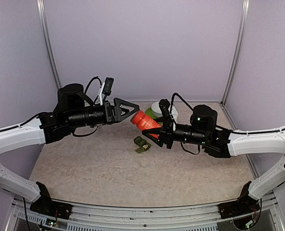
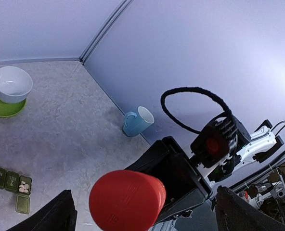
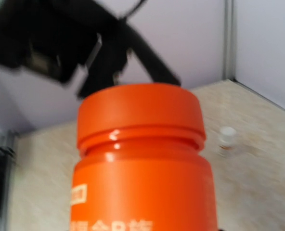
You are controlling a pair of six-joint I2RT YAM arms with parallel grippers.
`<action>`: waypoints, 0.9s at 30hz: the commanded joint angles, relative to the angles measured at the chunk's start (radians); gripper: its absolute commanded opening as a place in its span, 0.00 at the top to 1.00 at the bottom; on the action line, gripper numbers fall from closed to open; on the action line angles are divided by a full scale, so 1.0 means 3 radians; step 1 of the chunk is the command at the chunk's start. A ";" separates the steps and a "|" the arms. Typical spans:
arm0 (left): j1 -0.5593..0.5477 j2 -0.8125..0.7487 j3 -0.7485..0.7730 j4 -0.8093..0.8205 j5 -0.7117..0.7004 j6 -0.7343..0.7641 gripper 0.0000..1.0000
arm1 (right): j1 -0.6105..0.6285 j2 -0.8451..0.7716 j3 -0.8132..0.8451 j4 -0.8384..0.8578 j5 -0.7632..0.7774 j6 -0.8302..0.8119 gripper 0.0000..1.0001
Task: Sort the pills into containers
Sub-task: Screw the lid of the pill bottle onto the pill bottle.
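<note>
The containers (image 1: pixel 141 144), a small dark green strip of compartments, lie on the table below the two grippers. In the left wrist view the containers (image 2: pixel 11 182) have one lid open, with pale pills (image 2: pixel 23 186) inside. My right gripper (image 1: pixel 158 131) is shut on a red bottle (image 1: pixel 143 120) and holds it tilted above the table, cap toward the left arm. The red bottle (image 3: pixel 141 163) fills the right wrist view and hides the fingers. My left gripper (image 1: pixel 131 113) stands open just off the cap (image 2: pixel 127 199), its fingertips (image 2: pixel 59 214) wide on either side without touching it.
A white bowl (image 2: pixel 11 83) sits on a green plate (image 2: pixel 2 109) at the back of the table. A light blue cup (image 2: pixel 137 121) stands by the right wall. A tiny white bottle (image 3: pixel 226 139) stands on the table near the back left corner.
</note>
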 commanded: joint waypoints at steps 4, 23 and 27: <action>0.0010 0.0323 0.0541 -0.0640 0.0184 0.0177 0.13 | 0.0079 -0.0133 0.0156 -0.0373 0.0363 -0.0734 0.80; 0.0024 0.0513 0.0632 -0.0732 0.0313 0.0196 0.33 | 0.0097 -0.0266 0.0075 -0.0353 0.0471 -0.0979 0.80; 0.0034 0.0554 0.0639 -0.0678 0.0392 0.0178 0.42 | 0.0098 -0.0288 0.0043 -0.0320 0.0451 -0.0985 0.80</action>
